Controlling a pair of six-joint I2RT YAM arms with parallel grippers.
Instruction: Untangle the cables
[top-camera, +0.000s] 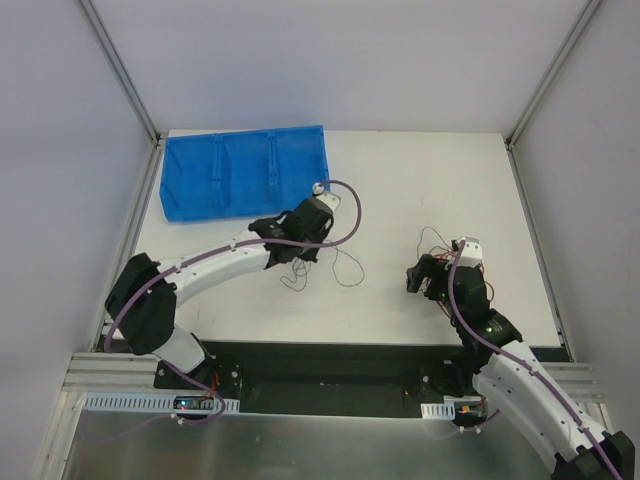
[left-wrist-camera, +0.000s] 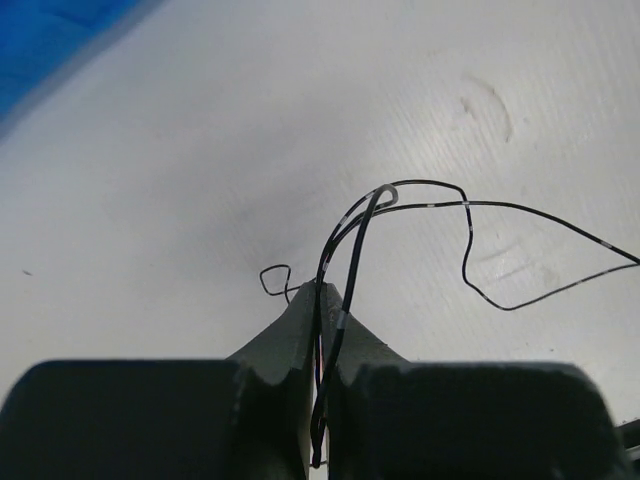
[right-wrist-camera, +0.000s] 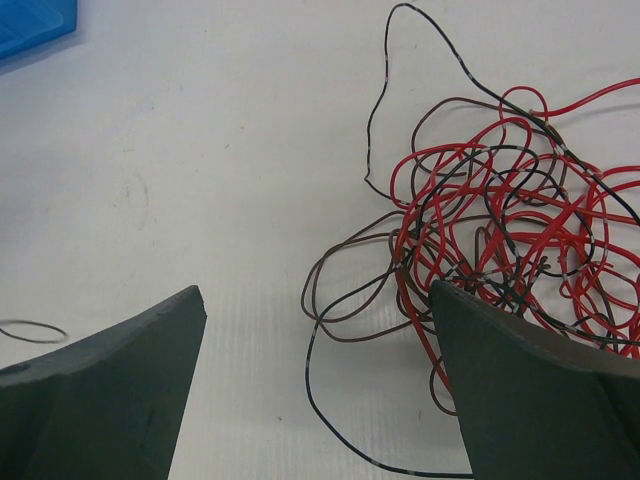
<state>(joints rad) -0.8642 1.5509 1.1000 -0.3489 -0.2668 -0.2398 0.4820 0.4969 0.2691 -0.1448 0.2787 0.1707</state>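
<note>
top external: high on the near side, looking down and forward over the whole table (top-camera: 420, 170); far off.
left wrist: low, very near the table, facing out along the left gripper (left-wrist-camera: 318, 300).
right wrist: near, tilted down at the table past the right gripper (right-wrist-camera: 318, 292).
shared: bin (top-camera: 240, 172) corner at upper left of both wrist views, whole in top view; black cable (left-wrist-camera: 480, 250) in top and left wrist; tangle (right-wrist-camera: 500, 220) in top and right wrist.

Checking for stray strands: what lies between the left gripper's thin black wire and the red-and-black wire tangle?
In the top view, only bare white table separates the thin black wire from the tangle.
</note>
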